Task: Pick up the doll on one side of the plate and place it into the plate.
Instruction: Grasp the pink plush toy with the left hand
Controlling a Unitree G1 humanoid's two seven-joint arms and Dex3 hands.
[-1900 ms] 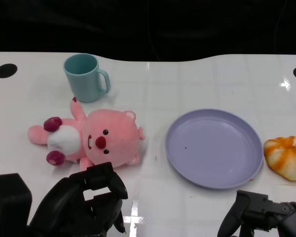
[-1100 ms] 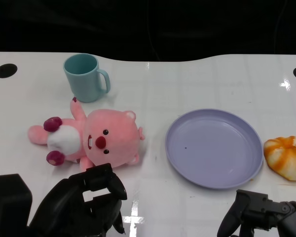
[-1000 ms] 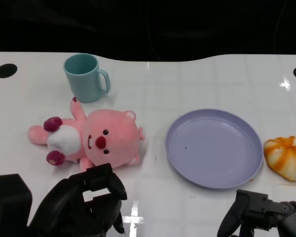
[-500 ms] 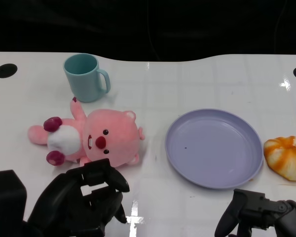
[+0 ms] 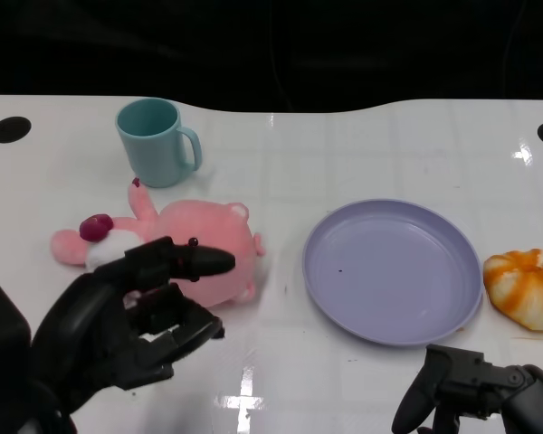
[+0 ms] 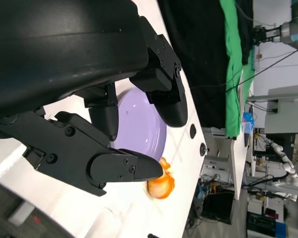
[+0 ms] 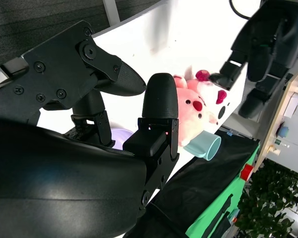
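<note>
Teal mug [image 5: 157, 141], orange bun [image 5: 528, 287].

Pink doll [image 5: 208, 244] lies left of purple plate [image 5: 394, 269]

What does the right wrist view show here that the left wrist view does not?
Only the right wrist view shows the pink doll, the teal mug lying past it, and the left hand hanging open over the doll, plus the right hand up close with fingers apart. Only the left wrist view shows the orange bread roll beside the plate and the left hand's own fingers close up. Both share the purple plate and the white table.
</note>
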